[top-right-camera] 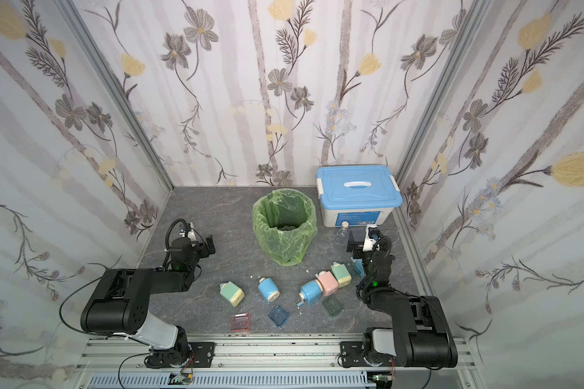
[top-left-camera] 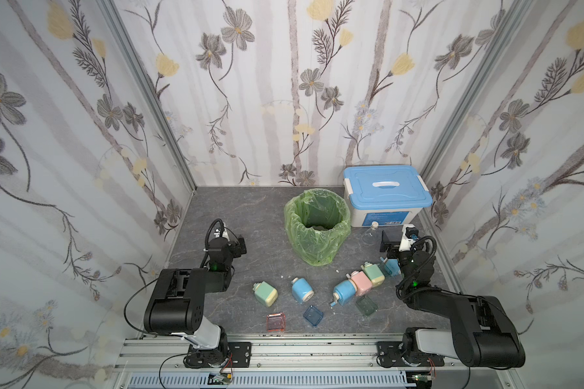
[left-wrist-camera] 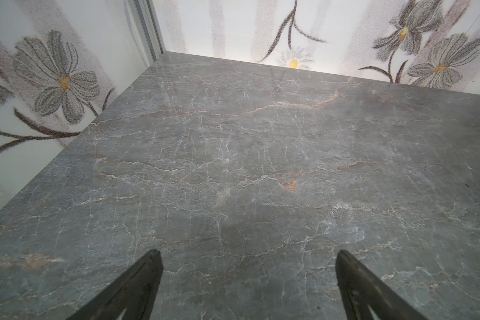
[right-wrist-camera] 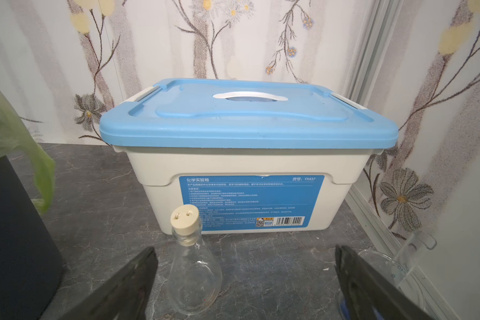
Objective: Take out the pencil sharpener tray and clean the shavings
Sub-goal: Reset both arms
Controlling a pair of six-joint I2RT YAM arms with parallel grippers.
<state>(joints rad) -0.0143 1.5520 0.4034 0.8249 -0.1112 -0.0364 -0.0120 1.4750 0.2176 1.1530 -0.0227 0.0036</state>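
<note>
Showing left pincer (left-wrist-camera: 247, 252) and right pincer (right-wrist-camera: 245, 249) spread, empty; shavings (top-left-camera: 336, 270) flecking desk (top-left-camera: 250, 219) near bin (top-left-camera: 312, 242); blue tray (top-left-camera: 313, 315) loose in front. Grip one wall, keep level, tip over bin.

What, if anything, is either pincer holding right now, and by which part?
Nothing is held. The left pincer stands open over the tabletop, and the right pincer stands open before a glass flask without touching it.
</note>
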